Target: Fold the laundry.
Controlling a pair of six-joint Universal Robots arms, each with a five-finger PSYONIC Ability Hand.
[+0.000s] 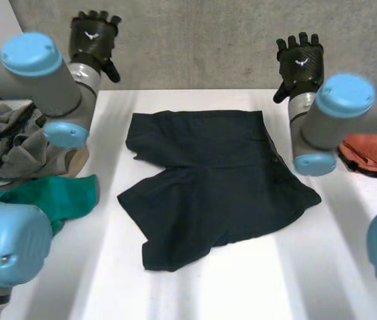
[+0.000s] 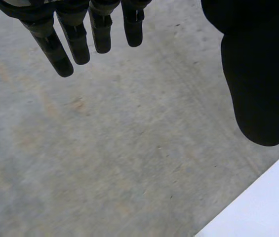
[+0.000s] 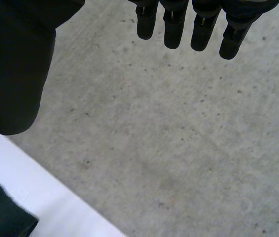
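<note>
A grey concrete wall backs the white table (image 1: 241, 287), where dark shorts (image 1: 215, 173) lie flat in the middle. Left hand (image 1: 93, 37) and right hand (image 1: 300, 61) hover by the wall, fingers straight and apart, holding nothing. The shorts look light and limp, and their waistband corners seem the best place to pinch.

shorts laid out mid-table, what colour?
The shorts are plain dark navy, almost black, with no pattern. The head view shows them best.
</note>
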